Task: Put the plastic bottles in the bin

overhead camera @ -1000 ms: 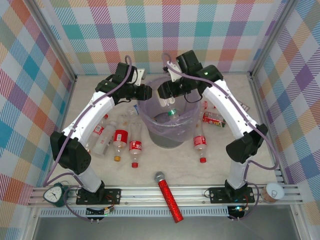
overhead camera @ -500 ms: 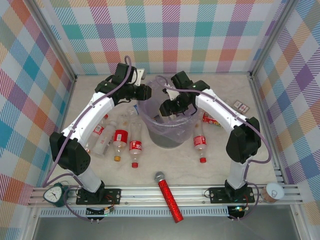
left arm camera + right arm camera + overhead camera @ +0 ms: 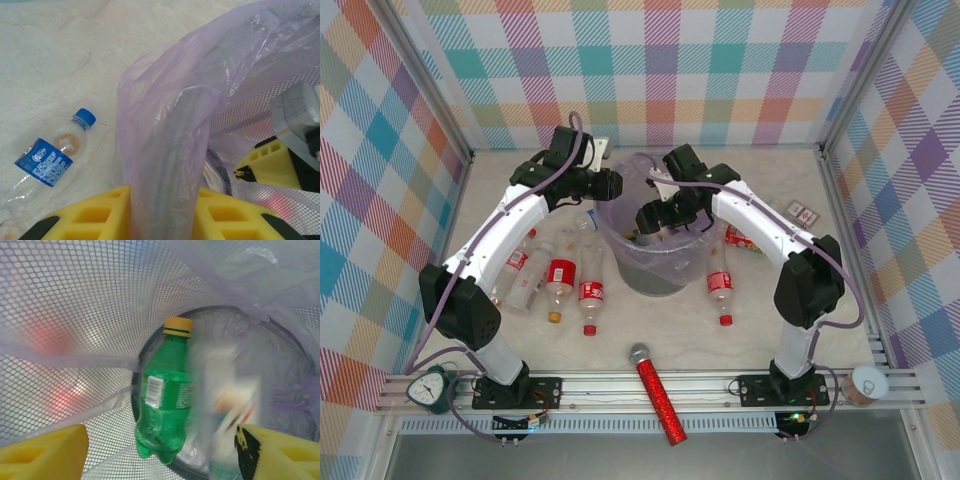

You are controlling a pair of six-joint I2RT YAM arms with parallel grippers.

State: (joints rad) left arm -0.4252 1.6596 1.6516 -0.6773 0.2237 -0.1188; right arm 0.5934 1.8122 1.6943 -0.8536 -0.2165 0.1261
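A round grey mesh bin [image 3: 665, 283], lined with a lavender bag [image 3: 170, 145], stands mid-desk [image 3: 650, 335]. Inside are a yellow-capped green bottle [image 3: 167, 400] and a blurred clear bottle [image 3: 227, 405]. The right pincer [image 3: 162, 449] gapes wide over them. The left pincer [image 3: 162, 212] pinches the bag's rim.

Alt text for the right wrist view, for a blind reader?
A yellow-capped green bottle lies inside the mesh bin lined with a lavender bag. A blurred clear bottle sits between the yellow fingers of the open right gripper.
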